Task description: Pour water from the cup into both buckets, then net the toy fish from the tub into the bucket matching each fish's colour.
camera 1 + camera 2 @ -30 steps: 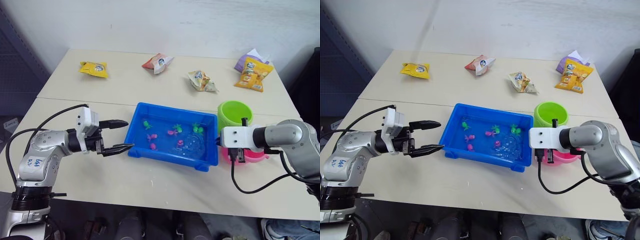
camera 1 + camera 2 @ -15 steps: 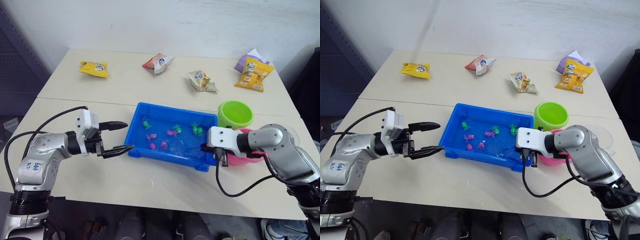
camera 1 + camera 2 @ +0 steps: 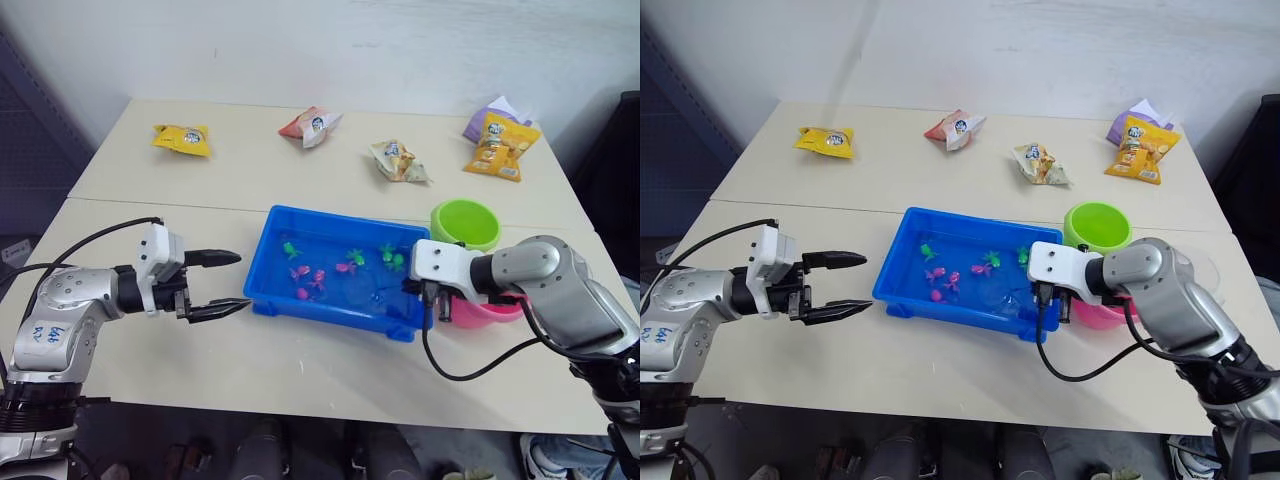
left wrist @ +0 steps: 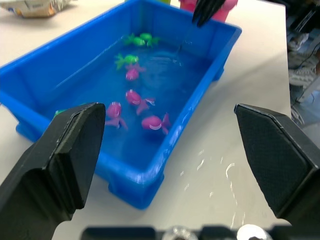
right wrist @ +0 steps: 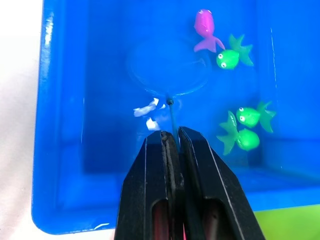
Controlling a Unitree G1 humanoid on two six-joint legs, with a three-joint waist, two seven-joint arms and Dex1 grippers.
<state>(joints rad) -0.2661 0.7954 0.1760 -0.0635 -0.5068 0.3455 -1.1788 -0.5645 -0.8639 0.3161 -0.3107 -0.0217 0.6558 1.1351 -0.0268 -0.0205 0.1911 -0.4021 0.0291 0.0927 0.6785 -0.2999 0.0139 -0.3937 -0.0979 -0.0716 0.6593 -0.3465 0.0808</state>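
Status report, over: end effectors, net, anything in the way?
Left end effector open, beside tub. Right end effector shut on net, hoop underwater by pink fish. Nothing blocking.

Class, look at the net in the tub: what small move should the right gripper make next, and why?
Probably slide the net toward the pink fish just beyond its hoop, then lift. The right gripper is shut on the net's stick, the hoop sits in the blue tub with no fish in it, and the pink fish lies closest.

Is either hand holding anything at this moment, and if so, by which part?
The right hand is shut on the net, pinching its thin stick handle, with the hoop down in the tub. The left hand is open and holds nothing.
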